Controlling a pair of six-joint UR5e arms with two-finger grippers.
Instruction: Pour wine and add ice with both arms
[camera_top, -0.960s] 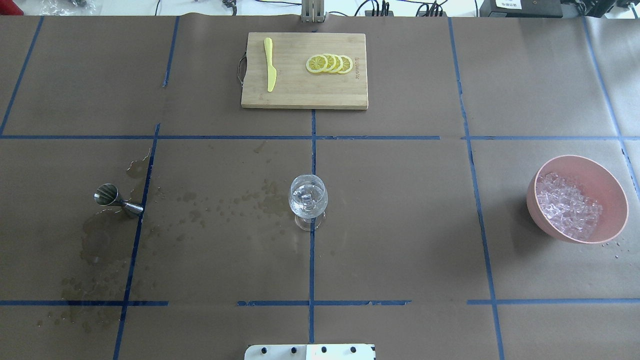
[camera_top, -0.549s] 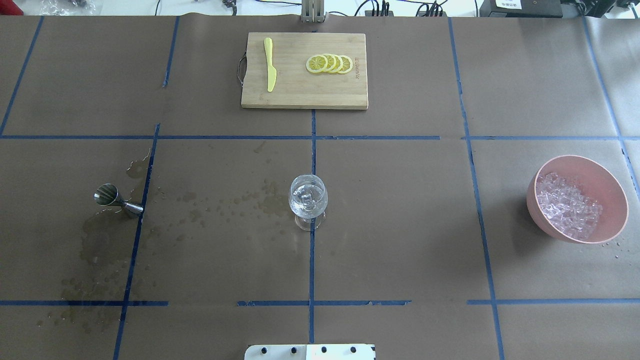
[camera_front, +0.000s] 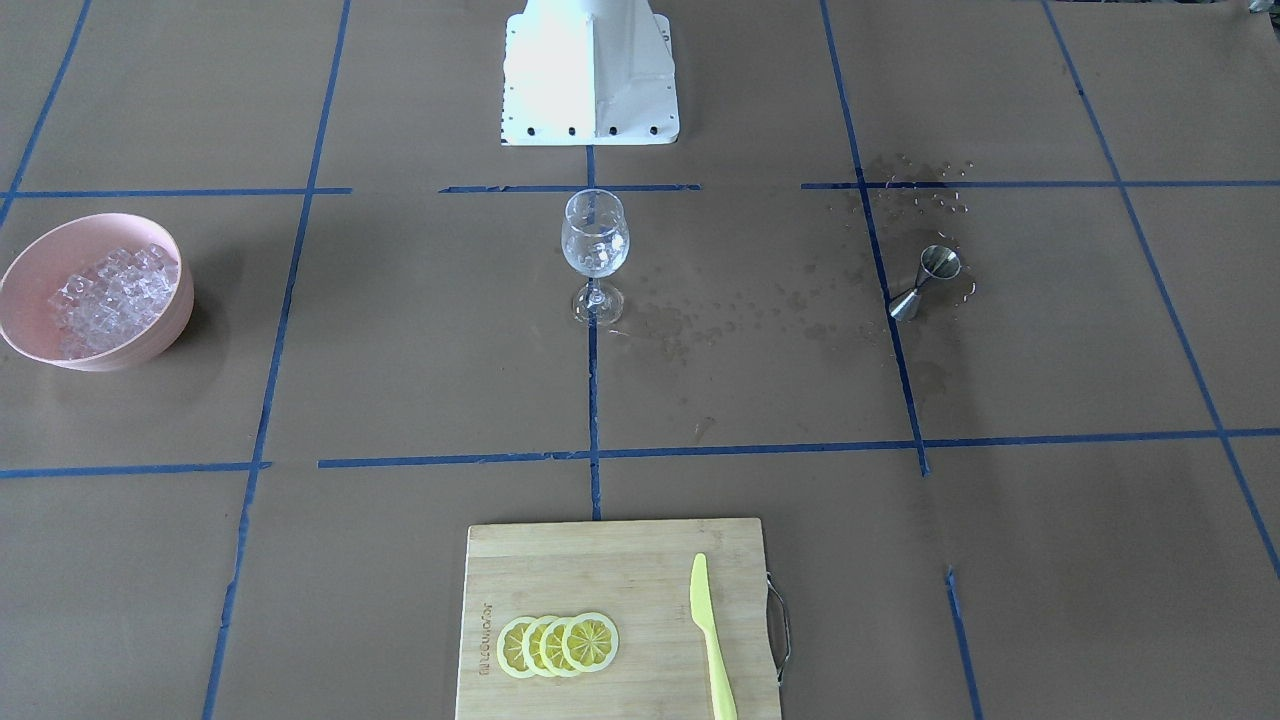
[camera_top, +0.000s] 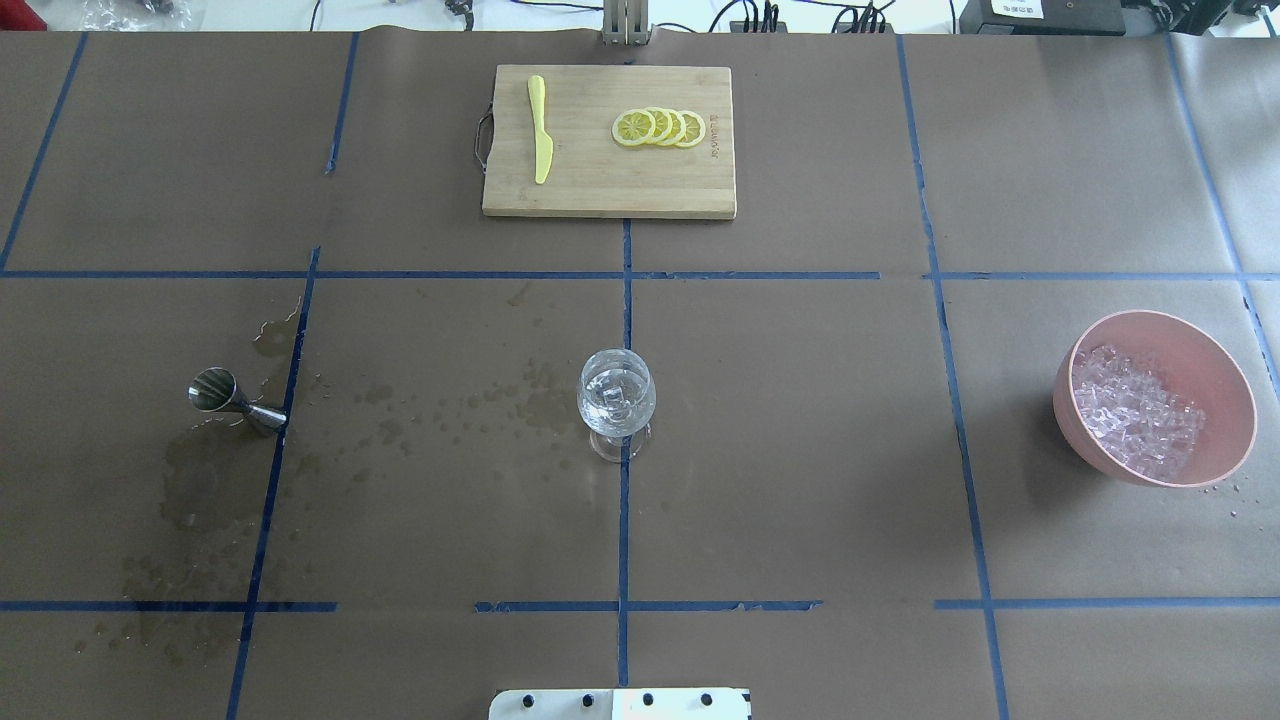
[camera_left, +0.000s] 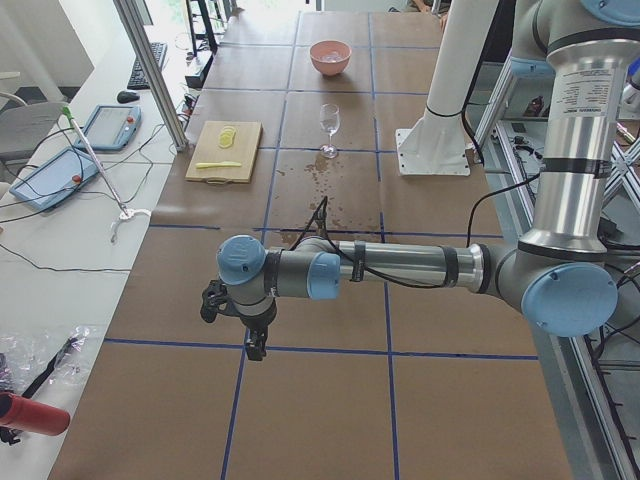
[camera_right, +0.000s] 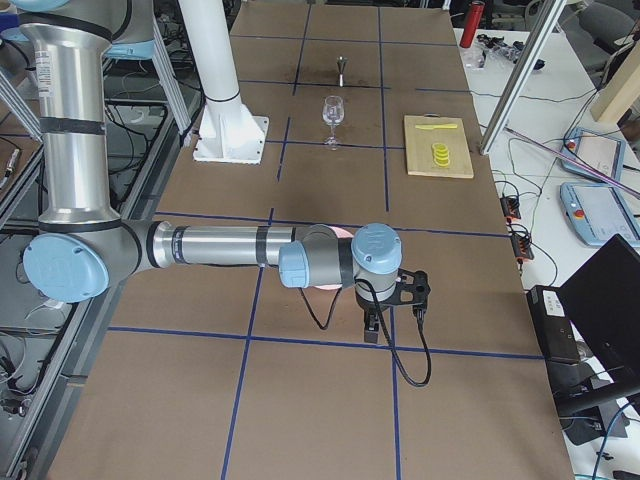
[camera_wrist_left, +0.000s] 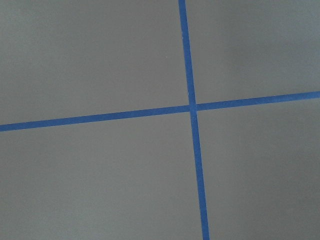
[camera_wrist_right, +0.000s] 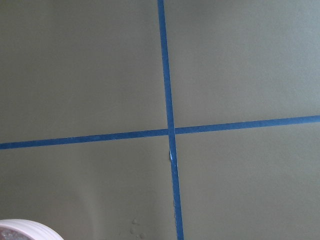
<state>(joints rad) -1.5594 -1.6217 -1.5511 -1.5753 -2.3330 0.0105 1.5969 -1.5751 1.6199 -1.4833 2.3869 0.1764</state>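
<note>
A clear stemmed wine glass (camera_top: 616, 400) stands at the table's middle, also in the front view (camera_front: 595, 245). It holds a few ice cubes; I cannot make out any wine tint in it. More ice (camera_top: 1135, 410) is heaped in a pink bowl (camera_top: 1215, 370) at the right. A steel jigger (camera_top: 235, 397) stands at the left among wet spots. My left gripper (camera_left: 240, 320) shows only in the exterior left view, far from the glass; I cannot tell whether it is open or shut. My right gripper (camera_right: 395, 310) shows only in the exterior right view; I cannot tell its state either.
A wooden cutting board (camera_top: 600, 185) lies at the far middle with a yellow knife (camera_top: 540, 130) and lemon slices (camera_top: 660, 128). The white pedestal (camera_front: 590, 70) stands on the near side of the glass. The bowl's rim (camera_wrist_right: 25, 230) shows in the right wrist view's corner.
</note>
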